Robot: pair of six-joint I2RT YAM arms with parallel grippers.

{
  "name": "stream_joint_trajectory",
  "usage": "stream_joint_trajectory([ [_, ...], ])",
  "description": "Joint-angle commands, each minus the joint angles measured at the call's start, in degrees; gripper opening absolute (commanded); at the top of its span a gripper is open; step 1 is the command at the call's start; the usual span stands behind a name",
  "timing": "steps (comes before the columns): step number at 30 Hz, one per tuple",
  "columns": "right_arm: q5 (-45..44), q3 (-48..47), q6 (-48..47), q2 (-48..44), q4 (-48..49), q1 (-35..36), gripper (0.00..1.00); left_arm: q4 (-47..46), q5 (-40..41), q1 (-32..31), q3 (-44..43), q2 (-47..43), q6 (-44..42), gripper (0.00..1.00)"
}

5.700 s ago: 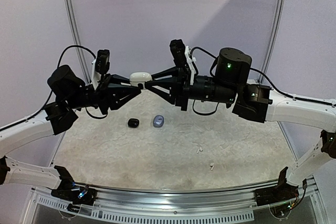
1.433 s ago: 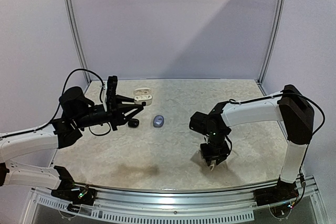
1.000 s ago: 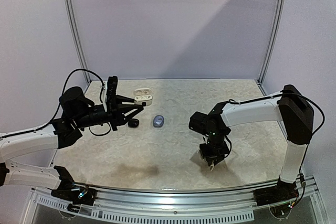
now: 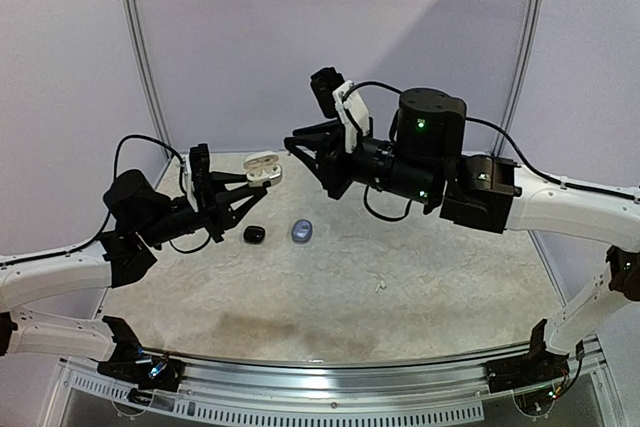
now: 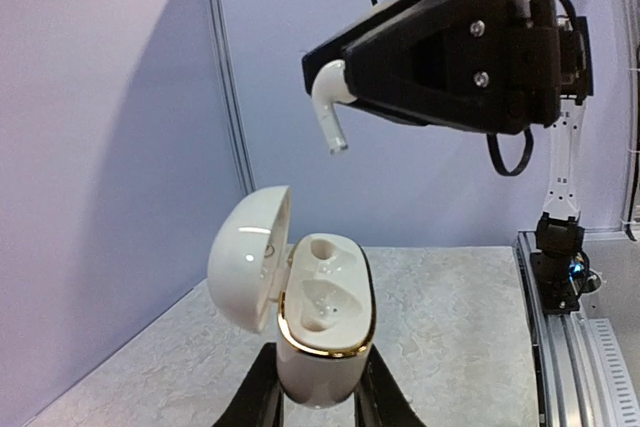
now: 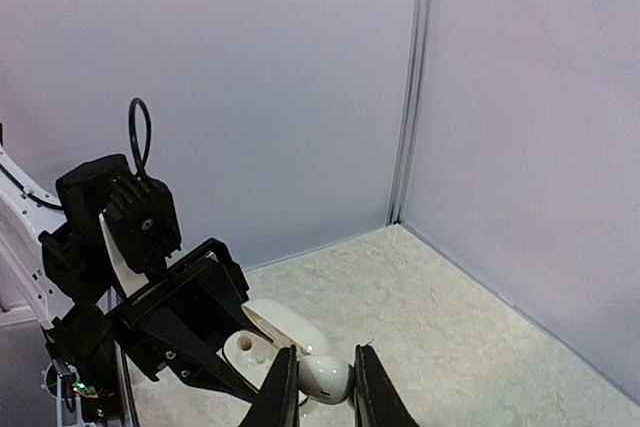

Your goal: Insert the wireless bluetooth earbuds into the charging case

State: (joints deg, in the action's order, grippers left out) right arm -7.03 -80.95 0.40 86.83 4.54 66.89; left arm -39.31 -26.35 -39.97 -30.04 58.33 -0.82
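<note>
My left gripper (image 4: 256, 184) is shut on the base of an open white charging case (image 4: 262, 168) with a gold rim, held upright above the back left of the table. In the left wrist view the case (image 5: 322, 319) shows two empty sockets, lid (image 5: 248, 269) swung left. My right gripper (image 4: 298, 143) is shut on a white earbud (image 5: 329, 107), stem pointing down, just above and to the right of the case. In the right wrist view the earbud (image 6: 325, 379) sits between my fingers, with the case (image 6: 252, 347) just to the left. Another tiny white earbud (image 4: 380, 286) lies on the table.
A small black case (image 4: 254, 235) and a blue-grey case (image 4: 302, 231) lie on the marbled table (image 4: 330, 297) below the grippers. Purple walls close the back and sides. A metal rail runs along the near edge.
My right gripper has risen from the table's front right, carrying the white earbud up and left to the case. My left gripper has kept hold of the open case above the table.
</note>
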Motion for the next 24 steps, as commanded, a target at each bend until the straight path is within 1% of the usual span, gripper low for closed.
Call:
stream_joint_trajectory([
  [1,5.1,0.6,-9.8,3.5,9.0,0.0,0.0,-1.2,-1.3,0.1,0.3,-1.0,1.7,0.0],
  [9,6.4,0.3,-13.0,4.2,6.7,0.1,0.0,-0.6,-1.6,0.2,-0.2,-1.0,7.1,0.0],
  [12,5.8,0.2,-13.5,4.4,5.8,0.0,0.0,-0.7,-2.1,0.2,-0.4,-0.9,7.0,0.0],
  [18,5.4,-1.1,-15.2,5.3,0.7,0.0,0.0,-0.7,-2.2,0.2,-0.6,-0.8,6.9,0.0],
  [24,4.1,-1.0,-16.1,4.9,-0.7,0.1,0.0,-0.6,-2.5,0.2,-0.7,-0.7,6.6,0.0],
])
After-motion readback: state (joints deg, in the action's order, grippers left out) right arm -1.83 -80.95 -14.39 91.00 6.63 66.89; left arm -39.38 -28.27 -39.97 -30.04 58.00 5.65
